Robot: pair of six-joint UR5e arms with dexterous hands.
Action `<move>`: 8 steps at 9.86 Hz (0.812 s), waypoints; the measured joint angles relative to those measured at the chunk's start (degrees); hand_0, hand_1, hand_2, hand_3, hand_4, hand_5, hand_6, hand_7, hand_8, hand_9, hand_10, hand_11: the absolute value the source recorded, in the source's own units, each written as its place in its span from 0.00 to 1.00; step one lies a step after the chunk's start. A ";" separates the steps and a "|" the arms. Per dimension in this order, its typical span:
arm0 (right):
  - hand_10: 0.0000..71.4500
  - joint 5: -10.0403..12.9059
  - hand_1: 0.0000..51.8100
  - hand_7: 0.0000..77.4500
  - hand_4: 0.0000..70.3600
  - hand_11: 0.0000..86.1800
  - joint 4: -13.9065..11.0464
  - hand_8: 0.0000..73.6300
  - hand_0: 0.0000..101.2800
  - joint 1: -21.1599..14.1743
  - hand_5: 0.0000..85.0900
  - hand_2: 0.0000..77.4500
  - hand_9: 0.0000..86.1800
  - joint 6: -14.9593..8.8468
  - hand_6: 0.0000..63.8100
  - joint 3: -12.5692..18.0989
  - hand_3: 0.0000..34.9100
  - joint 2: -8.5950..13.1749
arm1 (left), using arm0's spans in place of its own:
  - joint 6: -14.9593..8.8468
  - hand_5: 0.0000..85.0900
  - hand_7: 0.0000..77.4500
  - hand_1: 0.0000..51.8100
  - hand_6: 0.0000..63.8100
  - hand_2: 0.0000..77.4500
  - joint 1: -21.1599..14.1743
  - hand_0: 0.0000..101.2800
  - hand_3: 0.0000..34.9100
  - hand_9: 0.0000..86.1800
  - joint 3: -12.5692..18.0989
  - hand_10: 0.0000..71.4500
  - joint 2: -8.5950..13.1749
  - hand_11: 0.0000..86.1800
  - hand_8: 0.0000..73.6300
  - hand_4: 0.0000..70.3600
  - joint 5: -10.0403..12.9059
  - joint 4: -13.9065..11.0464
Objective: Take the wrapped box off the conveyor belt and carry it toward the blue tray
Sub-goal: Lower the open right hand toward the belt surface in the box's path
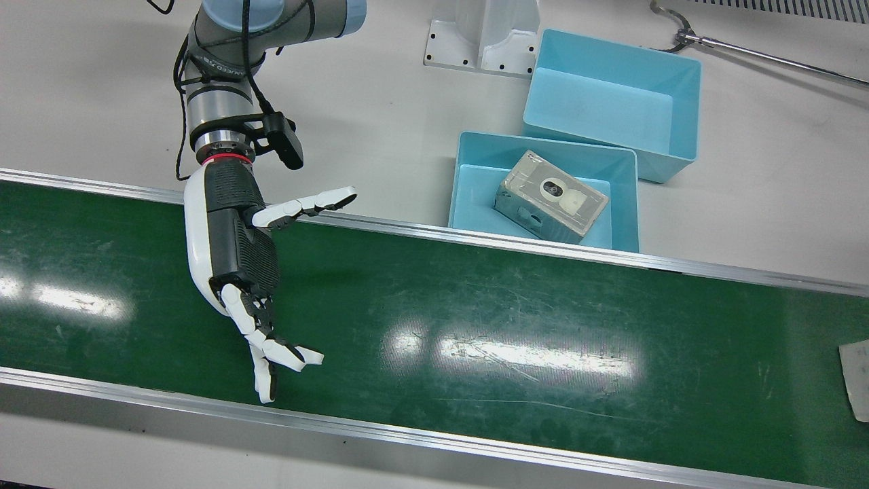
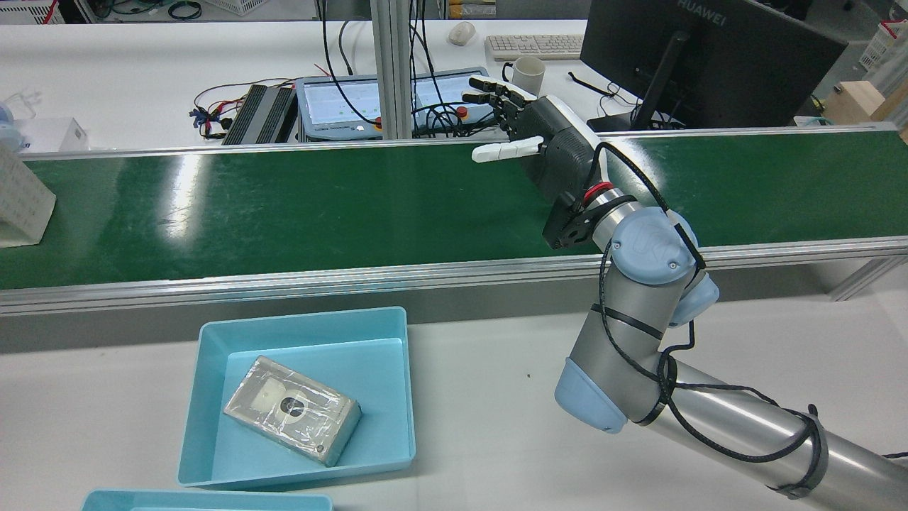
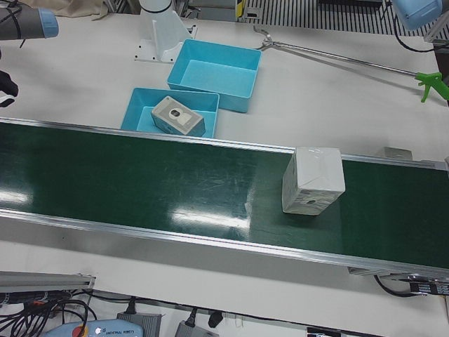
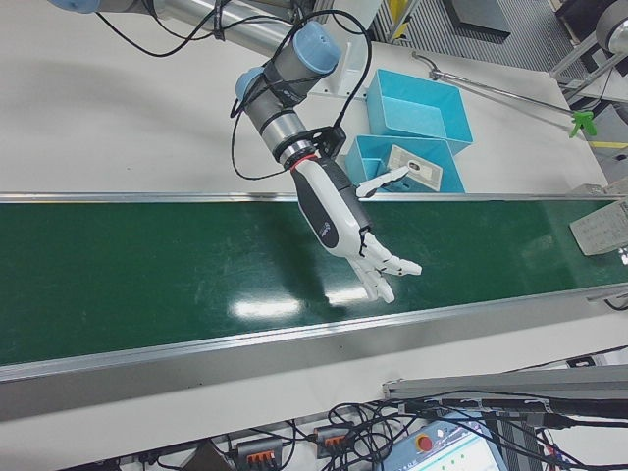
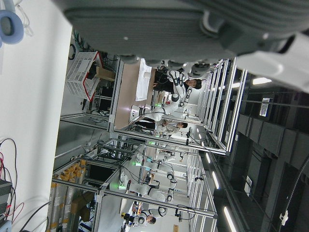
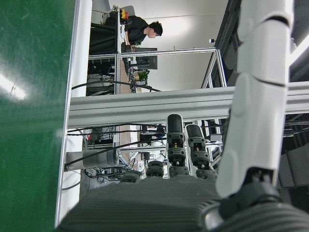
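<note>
A white wrapped box [image 3: 313, 180] stands on the green conveyor belt [image 1: 475, 326], far toward the belt's end on my left arm's side; it shows at the edge of the front view [image 1: 857, 380] and the rear view [image 2: 21, 199]. My right hand [image 1: 237, 251] is open, fingers spread, hovering over the belt well away from that box; it also shows in the rear view [image 2: 553, 142] and the right-front view [image 4: 343, 216]. A blue tray [image 1: 475, 183] beside the belt holds a grey wrapped box [image 1: 551, 197]. Only the palm, thumb and parts of the fingers of my left hand [image 5: 169, 24] show.
A second, empty blue tray [image 1: 611, 102] sits behind the first. A white pedestal base [image 1: 482, 41] stands next to it. A long metal grabber with a green handle [image 3: 428, 83] lies on the table. A monitor [image 2: 702, 57] and a mug [image 2: 528, 73] stand beyond the belt.
</note>
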 joint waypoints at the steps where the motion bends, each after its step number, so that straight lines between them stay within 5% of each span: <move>1: 0.01 0.00 0.21 0.33 0.19 0.01 0.03 0.04 0.46 -0.14 0.19 0.08 0.06 0.03 0.15 -0.03 0.00 0.00 | 0.00 0.01 0.01 0.00 0.01 0.01 0.00 0.00 0.00 0.01 0.00 0.01 0.00 0.01 0.01 0.00 0.00 0.00; 8: 0.01 0.00 0.20 0.33 0.19 0.01 0.09 0.04 0.46 -0.83 0.19 0.07 0.06 0.02 0.15 0.39 0.00 0.06 | 0.00 0.01 0.01 0.00 0.01 0.01 0.00 0.00 0.00 0.01 0.00 0.01 0.00 0.01 0.01 0.00 0.00 0.00</move>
